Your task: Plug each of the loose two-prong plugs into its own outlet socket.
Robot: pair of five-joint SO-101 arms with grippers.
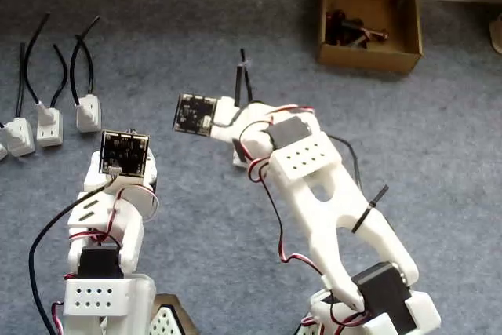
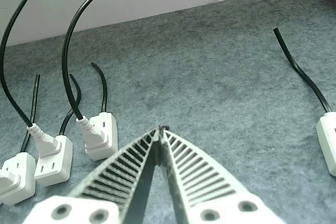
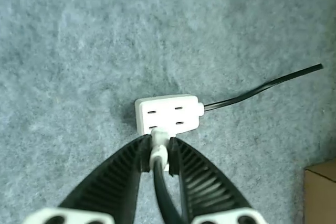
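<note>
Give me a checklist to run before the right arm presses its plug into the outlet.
1. Plug gripped: ok, clamped between the right jaws.
2. Plug at the outlet: ok, its tip meets the outlet's near edge.
3. Prongs lined up with slots: cannot tell, prongs hidden.
4. Outlet lying flat on the carpet: ok.
5. Outlet's cord clear of the jaws: ok, it runs off to the side.
6. Left jaws out of the way: ok, shut, empty, near the other outlets.

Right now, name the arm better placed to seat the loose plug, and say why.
Right. The right gripper holds the plug at the outlet socket; the left gripper is shut, off near already plugged sockets.
</note>
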